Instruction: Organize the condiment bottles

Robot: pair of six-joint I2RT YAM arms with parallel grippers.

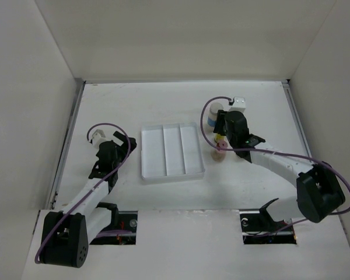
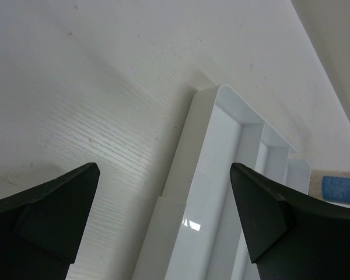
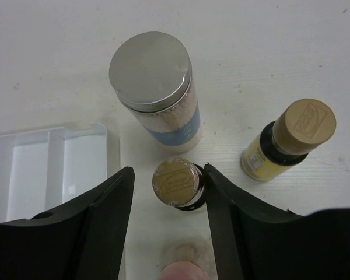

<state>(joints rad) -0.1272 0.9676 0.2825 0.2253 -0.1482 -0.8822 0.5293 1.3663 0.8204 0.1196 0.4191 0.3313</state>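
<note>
A white plastic tray [image 1: 143, 154] lies flat on the white table [image 1: 134, 99], about midway across it. Two thin dividers split the tray into three long compartments side by side, their length running from the near edge toward the back wall [image 1: 181, 35]. The tray sits slightly askew to the table's edges. Close up, its glossy rim [image 2: 221, 175] catches a small highlight, and the tabletop [image 2: 93, 105] shows a faint wood grain with a few scuffs. Plain pale walls close in the left [image 1: 23, 105] and right [image 1: 332, 87] sides.
</note>
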